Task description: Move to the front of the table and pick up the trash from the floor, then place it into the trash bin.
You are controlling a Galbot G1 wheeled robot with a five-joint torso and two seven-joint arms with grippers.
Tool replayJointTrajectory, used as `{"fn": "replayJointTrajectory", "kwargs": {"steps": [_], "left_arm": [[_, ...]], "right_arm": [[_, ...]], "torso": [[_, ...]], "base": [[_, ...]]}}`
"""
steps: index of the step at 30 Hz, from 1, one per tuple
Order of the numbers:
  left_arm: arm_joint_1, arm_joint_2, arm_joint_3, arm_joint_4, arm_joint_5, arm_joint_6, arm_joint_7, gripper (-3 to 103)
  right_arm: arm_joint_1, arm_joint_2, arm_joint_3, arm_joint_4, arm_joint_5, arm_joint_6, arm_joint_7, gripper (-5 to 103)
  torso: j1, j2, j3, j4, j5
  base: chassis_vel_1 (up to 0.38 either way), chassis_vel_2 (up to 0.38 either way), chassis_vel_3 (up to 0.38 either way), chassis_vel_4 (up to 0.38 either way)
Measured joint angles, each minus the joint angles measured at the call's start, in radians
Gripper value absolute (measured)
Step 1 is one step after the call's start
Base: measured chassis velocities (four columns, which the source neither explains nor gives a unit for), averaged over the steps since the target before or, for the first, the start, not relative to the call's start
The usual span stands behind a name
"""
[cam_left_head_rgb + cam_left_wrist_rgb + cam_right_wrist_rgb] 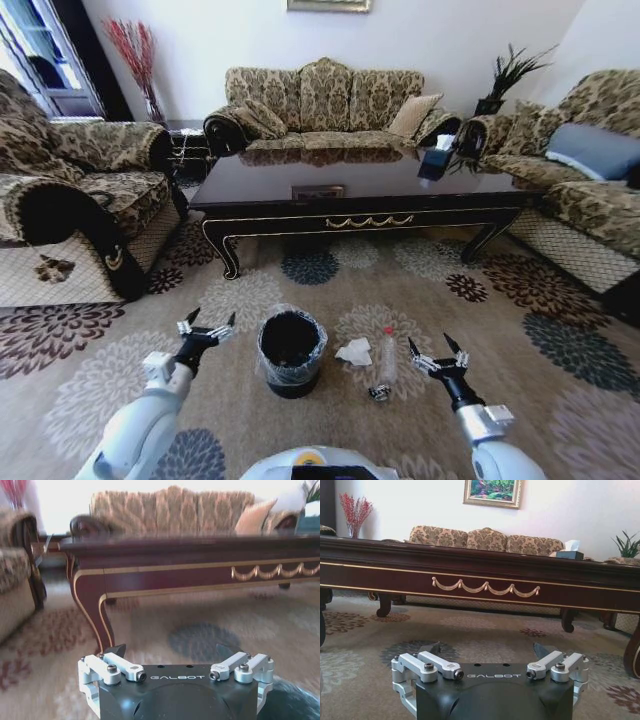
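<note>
The dark glossy table (360, 190) stands ahead on the patterned carpet, also seen close up as the table (200, 565) and the table (485, 575). On the floor before it sits the black lined trash bin (291, 350). Just right of the bin lie the trash pieces: a crumpled white paper wad (354, 351) and a clear plastic bottle (384, 362) on its side. My left gripper (212, 318) hangs open left of the bin, holding nothing. My right gripper (430, 343) hangs open right of the bottle, also holding nothing. Each wrist view shows its own gripper open: left gripper (172, 650), right gripper (487, 647).
Patterned sofas ring the table: one behind (320, 105), an armchair at left (70, 200), another sofa at right (580, 180). A dark tissue box (436, 160) sits on the table's right end. Open carpet lies between me and the table.
</note>
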Motion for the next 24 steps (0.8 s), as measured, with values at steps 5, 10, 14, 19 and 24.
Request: {"fn": "replayJointTrajectory", "kwargs": {"steps": [5,10,14,19,24], "left_arm": [[-0.065,0.025,0.054,-0.051,-0.243,0.25,-0.171,100],[-0.131,0.043,0.089,-0.034,-0.411,0.315,-0.257,100],[-0.186,0.048,0.134,0.003,-0.515,0.319,-0.354,101],[-0.239,0.041,0.178,0.072,-0.561,0.319,-0.405,96],[-0.305,0.004,0.234,0.169,-0.646,0.314,-0.464,103]], "right_arm": [[0.011,-0.009,-0.01,-0.013,0.006,0.001,-0.002,100],[0.004,-0.009,-0.003,-0.013,0.016,0.001,-0.005,100],[0.004,-0.01,-0.001,-0.013,0.018,0.001,-0.005,100],[0.004,-0.007,-0.002,-0.011,0.013,0.0,-0.005,100],[0.0,-0.003,-0.002,-0.008,0.006,-0.003,-0.002,100]], "torso": [[0.0,0.0,0.0,0.0001,0.0],[0.0,0.0,0.0,0.0002,-0.0001],[0.0,0.0,0.0,0.0001,0.0],[0.0,0.0,0.0,0.0002,0.0],[0.0,0.0,0.0,0.0002,0.0]], "base": [[0.0,0.0,0.0,0.0],[0.0,0.0,0.0,0.0],[0.0,0.0,0.0,0.0],[0.0,0.0,0.0,0.0],[0.0,0.0,0.0,0.0]]}}
